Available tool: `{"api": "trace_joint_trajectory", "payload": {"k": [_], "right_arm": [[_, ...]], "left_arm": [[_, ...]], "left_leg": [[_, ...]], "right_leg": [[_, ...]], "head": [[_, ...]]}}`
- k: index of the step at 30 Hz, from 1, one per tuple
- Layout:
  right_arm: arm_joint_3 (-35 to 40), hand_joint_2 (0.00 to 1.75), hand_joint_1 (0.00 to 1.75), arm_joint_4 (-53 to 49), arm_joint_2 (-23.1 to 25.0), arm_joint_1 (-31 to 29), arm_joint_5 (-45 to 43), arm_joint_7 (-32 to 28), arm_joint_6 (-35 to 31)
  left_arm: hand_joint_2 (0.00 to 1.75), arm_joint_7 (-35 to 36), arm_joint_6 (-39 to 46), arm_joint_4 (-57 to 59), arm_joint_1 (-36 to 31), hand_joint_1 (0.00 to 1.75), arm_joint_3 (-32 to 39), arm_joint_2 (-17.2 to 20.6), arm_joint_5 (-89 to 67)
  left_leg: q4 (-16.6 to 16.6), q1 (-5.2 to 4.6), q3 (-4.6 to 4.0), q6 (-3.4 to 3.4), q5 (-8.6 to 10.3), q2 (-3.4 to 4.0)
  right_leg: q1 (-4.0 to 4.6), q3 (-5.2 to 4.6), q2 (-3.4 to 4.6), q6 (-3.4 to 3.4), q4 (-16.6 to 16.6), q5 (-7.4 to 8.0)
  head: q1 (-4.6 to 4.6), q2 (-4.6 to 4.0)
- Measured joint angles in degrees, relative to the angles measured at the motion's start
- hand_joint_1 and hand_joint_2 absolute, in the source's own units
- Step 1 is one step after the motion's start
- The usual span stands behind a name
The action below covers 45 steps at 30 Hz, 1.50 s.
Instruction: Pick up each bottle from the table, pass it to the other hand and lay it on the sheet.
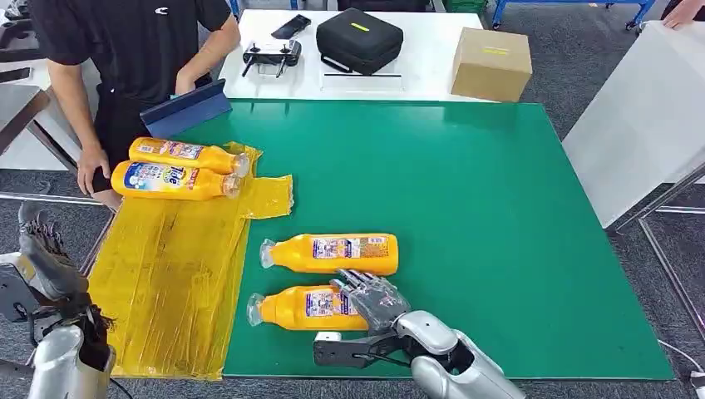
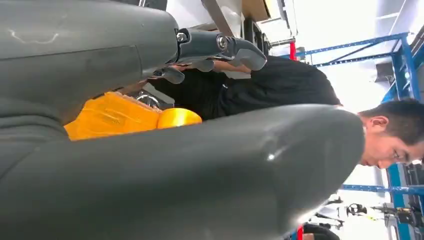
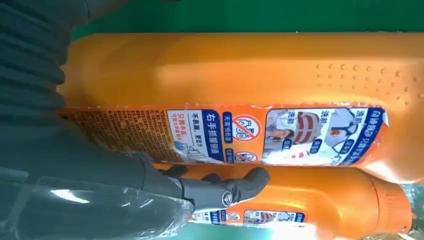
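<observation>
The green rectangular table mat [image 1: 465, 216] serves as landmark; on its near-left part lie two orange plastic bottles on their sides, caps toward the yellow sheet: the farther orange bottle [image 1: 337, 253] and, just nearer the robot, the near orange bottle [image 1: 303, 308]; the right hand [image 1: 374, 299] rests over the base end of the near orange bottle, fingers draped on it, though whether they actually clamp it cannot be told; in the right wrist view the dark fingertips [image 3: 250, 180] sit in the seam between the two bottles. The crinkled yellow plastic sheet [image 1: 166, 274] overlaps the mat's left edge; two more orange labelled bottles [image 1: 179, 169] lie side by side at its far end. The left hand [image 1: 46, 258] hangs off the sheet's left side, fingers apart, holding nothing. A person in a black shirt [image 1: 137, 41] stands beyond the mat's far-left corner.
</observation>
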Motion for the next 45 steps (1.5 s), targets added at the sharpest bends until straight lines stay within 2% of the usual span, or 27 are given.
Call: {"api": "trace_joint_trajectory", "payload": {"k": [4, 30, 35, 37, 38, 45], "right_arm": [[0.3, 1.75, 1.75, 0.1, -0.4, 0.0, 0.5, 0.7, -0.4], [0.5, 1.75, 1.75, 0.2, -0.7, -0.1, 0.9, 1.4, -0.7], [1.4, 1.75, 1.75, 0.2, -0.7, -0.1, 0.9, 1.7, -0.8], [1.4, 1.75, 1.75, -0.2, -0.7, 0.2, 0.9, 2.3, -0.9], [1.4, 1.75, 1.75, -0.4, -0.7, 0.3, 0.9, 2.5, -1.0], [1.4, 1.75, 1.75, -1.2, -0.7, 1.1, 1.0, 2.9, -1.0]], "left_arm": [[0.00, 0.0, 0.1, 0.4, -0.1, 0.00, -0.5, 0.0, 0.5], [0.00, 0.0, 0.5, 0.9, -1.0, 0.00, -0.8, 0.0, 1.0], [0.00, -0.9, -0.3, -2.9, 4.1, 0.00, 0.0, 0.1, 2.8], [0.00, -0.9, -0.9, -4.0, 5.4, 0.00, 0.3, 0.1, 2.9], [0.00, -0.9, -1.1, -4.5, 5.9, 0.00, 0.5, 0.1, 2.8], [0.00, -0.6, -1.3, -6.1, 7.2, 0.00, 0.9, 0.1, 2.7]], "left_leg": [[0.0, 0.00, 0.06, 0.00, 0.00, -0.01], [0.0, 0.01, 0.17, -0.01, -0.02, -0.02], [0.0, 0.01, 0.30, -0.16, -0.12, 0.08], [0.0, 0.02, 0.37, -0.20, -0.19, 0.04], [0.0, 0.02, 0.42, -0.28, -0.27, -0.02], [0.0, 0.13, 0.55, -0.36, -0.28, -0.01]], "right_leg": [[0.00, 0.00, 0.00, 0.00, 0.0, 0.00], [0.00, 0.25, 0.00, -0.01, 0.0, -0.01], [0.00, 0.25, 0.12, -0.15, 0.0, -0.11], [-0.01, -0.16, 0.06, -0.27, 0.0, -0.23], [-0.02, -0.14, 0.04, -0.45, 0.0, -0.39], [0.01, 0.52, 0.04, -0.42, 0.0, -0.29]], "head": [[0.00, 0.00], [-0.02, 0.00], [0.00, 0.00], [-0.02, 0.00], [0.00, 0.00], [-0.02, 0.00]]}}
